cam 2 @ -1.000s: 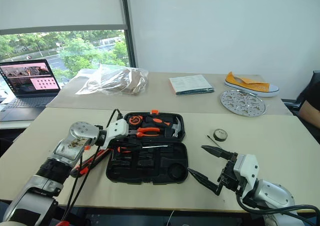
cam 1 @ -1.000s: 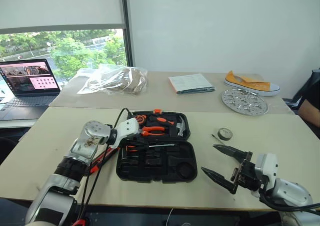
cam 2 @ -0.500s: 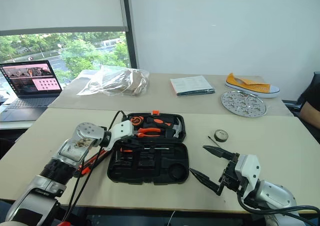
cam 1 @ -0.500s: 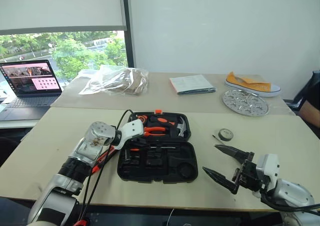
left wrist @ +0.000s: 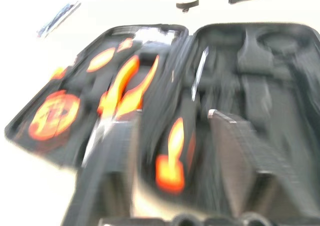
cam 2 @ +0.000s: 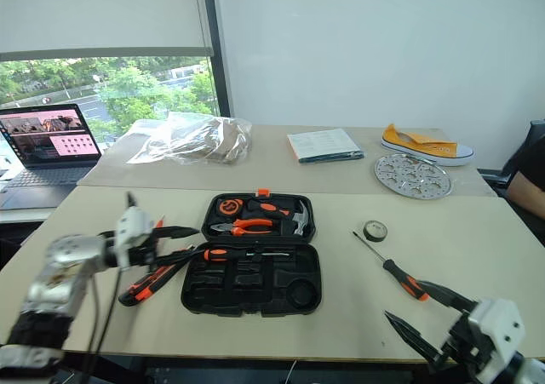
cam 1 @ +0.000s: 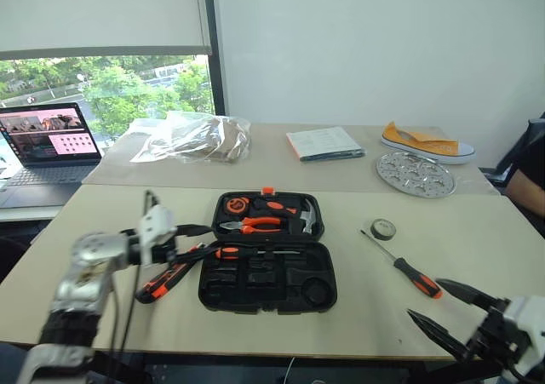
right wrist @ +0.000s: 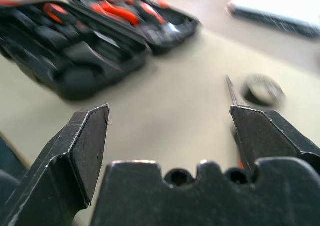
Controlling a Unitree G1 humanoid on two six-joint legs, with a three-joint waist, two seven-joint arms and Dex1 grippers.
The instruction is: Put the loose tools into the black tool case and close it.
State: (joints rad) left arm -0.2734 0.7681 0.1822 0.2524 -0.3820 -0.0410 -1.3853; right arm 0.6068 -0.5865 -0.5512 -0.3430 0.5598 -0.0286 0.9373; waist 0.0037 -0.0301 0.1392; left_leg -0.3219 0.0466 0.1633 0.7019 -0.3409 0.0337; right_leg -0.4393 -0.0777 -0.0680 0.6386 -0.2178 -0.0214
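No writing can be read on any tool or on the booklet [cam 1: 325, 142] at the far table.

The case [cam 1: 267, 261] is black moulded plastic with rounded corners and a small orange latch; it lies open flat on the beige table [cam 1: 255, 333], shaped slots showing. In its far half sit orange-handled pliers [cam 1: 252, 224] and a steel-headed hammer [cam 1: 308, 216]. One screwdriver [cam 1: 252, 251], black and orange, lies in the near half, alongside the hinge.

A second screwdriver [cam 1: 403, 267] lies loose to the right of the case, with a small dark tape roll [cam 1: 383, 228] just beyond its tip. A long orange-and-black knife [cam 1: 169, 277] lies just left of the case.

The left gripper [cam 1: 194, 241] hangs above the knife (fingers parted, holding nothing). The right gripper [cam 1: 451, 312] hovers near the table's front right edge, its pointed black fingers spread wide and empty.
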